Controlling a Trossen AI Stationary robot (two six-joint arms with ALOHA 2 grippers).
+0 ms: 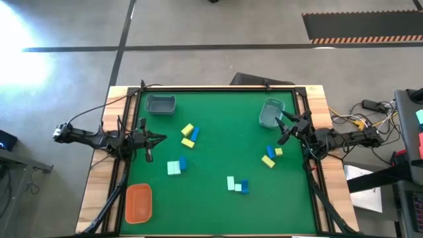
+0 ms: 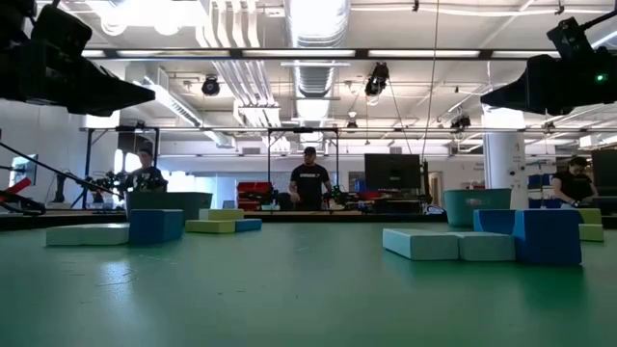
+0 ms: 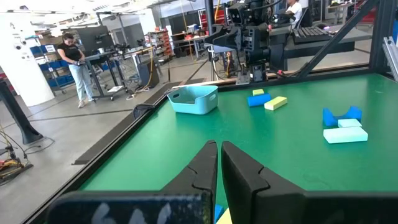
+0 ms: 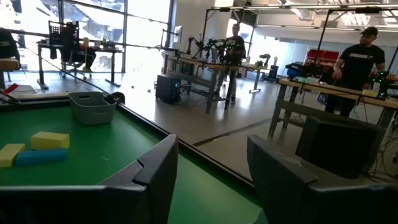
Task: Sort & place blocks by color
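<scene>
Blocks [image 1: 187, 134] lie in four small clusters across the green worktop [image 1: 218, 158], none in a tray yet. They look light, rigid and smooth-sided, so a grip across two flat opposite faces should serve; the bricks want taking across the short width. Yellow brick [image 1: 188, 142] near the left arm runs roughly crosswise, with another yellow one beside it angled. Left pincer [image 1: 162, 138] hovers at the left edge with fingers pressed together, empty. Right pincer [image 1: 281, 123] sits by the right-hand tray [image 1: 271, 112], fingers spread, holding nothing.
</scene>
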